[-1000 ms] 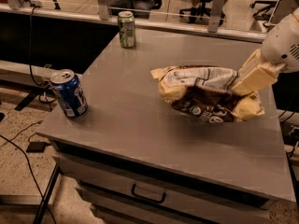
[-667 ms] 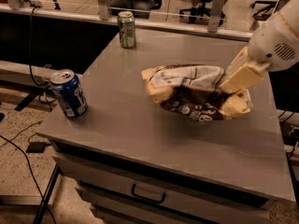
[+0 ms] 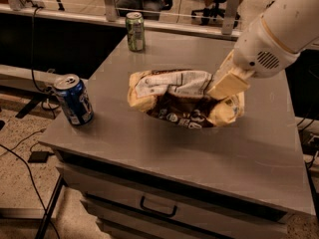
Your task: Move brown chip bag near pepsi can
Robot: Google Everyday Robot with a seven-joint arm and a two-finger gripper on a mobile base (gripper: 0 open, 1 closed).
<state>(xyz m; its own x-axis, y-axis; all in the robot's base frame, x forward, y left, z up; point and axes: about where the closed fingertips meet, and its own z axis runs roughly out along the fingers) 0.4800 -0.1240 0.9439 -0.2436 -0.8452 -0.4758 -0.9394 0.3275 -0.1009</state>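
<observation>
The chip bag [image 3: 179, 101] sits over the middle of the tabletop [image 3: 199, 153], crumpled, label panel up. It looks lifted or barely skimming the surface; I can't tell which. The gripper [image 3: 222, 96] is at the bag's right end, and its pale fingers [image 3: 228, 83] are pinched on the foil there.

Over the last second the bag has slid steadily across with the arm, toward the pepsi can [image 3: 74, 99]. That can stands upright near the tabletop's front left corner. The gap has clearly shrunk, but a strip of bare tabletop still lies between the bag's near end and the can. I'd say the carry is well along, with a bit more travel that way and a release left to do. The green can [image 3: 135, 31] at the far edge stays well apart from all this.
</observation>
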